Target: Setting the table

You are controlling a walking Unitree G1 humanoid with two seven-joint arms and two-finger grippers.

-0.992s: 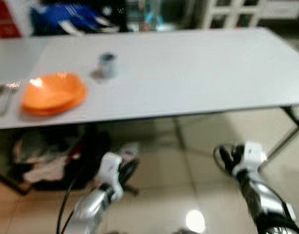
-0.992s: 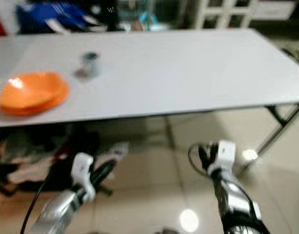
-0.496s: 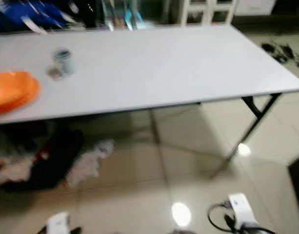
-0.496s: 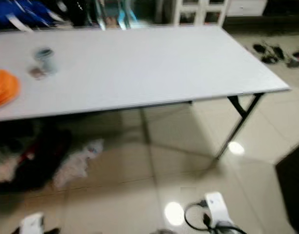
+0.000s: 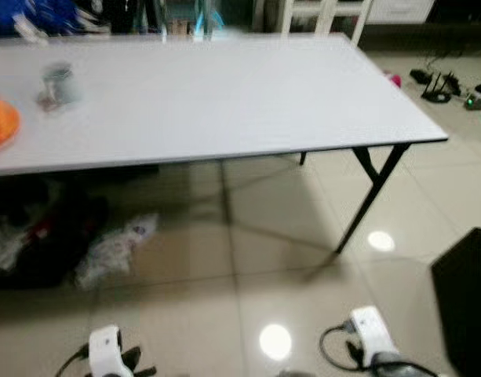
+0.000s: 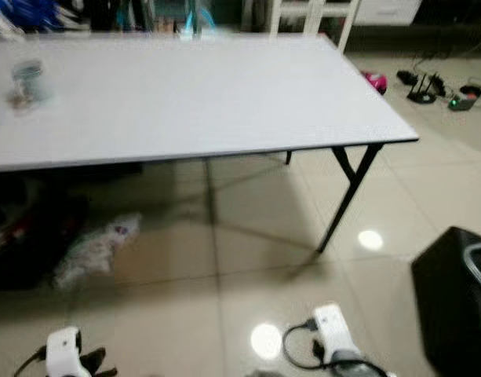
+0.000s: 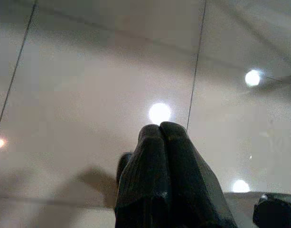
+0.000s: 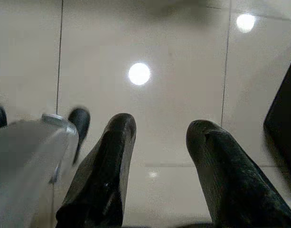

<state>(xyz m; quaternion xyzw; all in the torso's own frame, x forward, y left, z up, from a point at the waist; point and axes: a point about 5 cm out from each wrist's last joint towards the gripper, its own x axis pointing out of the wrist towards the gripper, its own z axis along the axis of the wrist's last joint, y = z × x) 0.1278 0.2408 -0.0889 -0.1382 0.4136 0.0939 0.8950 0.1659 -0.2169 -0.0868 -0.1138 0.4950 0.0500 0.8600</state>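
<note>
Hanging low over the tiled floor (image 5: 248, 259), both arms sit at the near edge of the head views: the left gripper (image 7: 160, 130) has its jaws pressed together with nothing between them, and the right gripper (image 8: 157, 130) has its jaws spread apart, empty, pointing at the shiny tiles. Just beyond the right arm, a dark box (image 5: 466, 298) stands on the floor to the right. Further out, a heap of clothes and bags (image 5: 60, 243) lies on the floor under the left part of the table (image 5: 224, 94). Up on that long white table, well to the left, a small cup (image 5: 58, 81) stands blurred, and an orange plate (image 5: 0, 122) pokes in at the picture's left edge, just nearer than the cup. Far right, past the table's end, cables and small gadgets (image 5: 448, 86) lie on the floor.
</note>
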